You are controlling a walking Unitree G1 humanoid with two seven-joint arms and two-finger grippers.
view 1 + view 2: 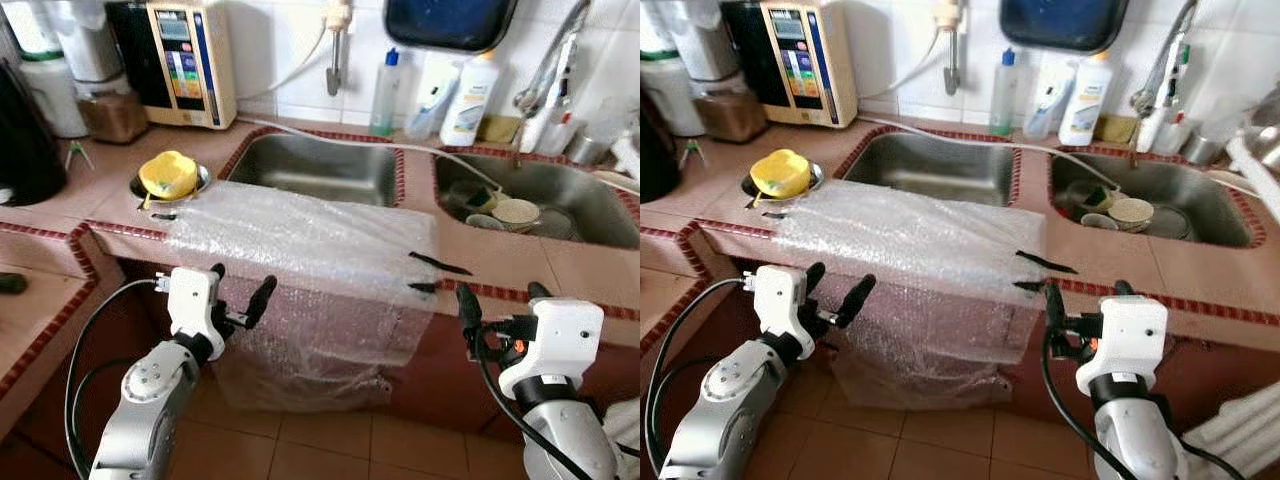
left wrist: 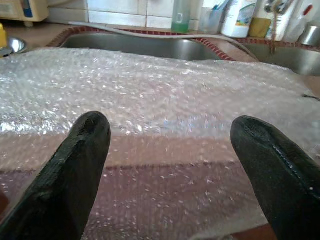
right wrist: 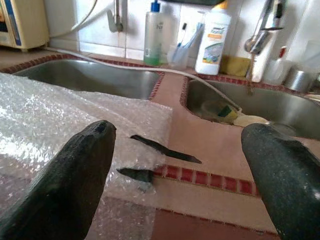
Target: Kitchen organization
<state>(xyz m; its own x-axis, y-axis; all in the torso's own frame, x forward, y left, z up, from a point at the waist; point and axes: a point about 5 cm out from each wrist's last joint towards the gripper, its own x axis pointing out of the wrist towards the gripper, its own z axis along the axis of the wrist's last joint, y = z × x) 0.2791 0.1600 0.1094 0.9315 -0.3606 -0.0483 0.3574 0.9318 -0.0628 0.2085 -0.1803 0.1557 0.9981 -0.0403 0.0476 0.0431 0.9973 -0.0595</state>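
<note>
A sheet of bubble wrap (image 1: 300, 240) lies across the tiled counter in front of the left sink (image 1: 320, 160) and hangs down over the counter's front edge. Black tape strips (image 1: 440, 264) hold its right edge, and another strip (image 1: 163, 216) sits at its left corner. My left gripper (image 1: 243, 278) is open, just in front of the hanging part near its left side, with nothing between the fingers (image 2: 80, 165). My right gripper (image 1: 500, 292) is open too, above the counter edge, right of the wrap and close to the tape (image 3: 165, 150).
A yellow item (image 1: 168, 175) rests in a small metal bowl left of the wrap. The right sink (image 1: 590, 215) holds dishes. Bottles (image 1: 470, 100) and a cream appliance (image 1: 190, 60) stand along the back wall. A black kettle (image 1: 25, 140) is at far left. Tiled floor lies below.
</note>
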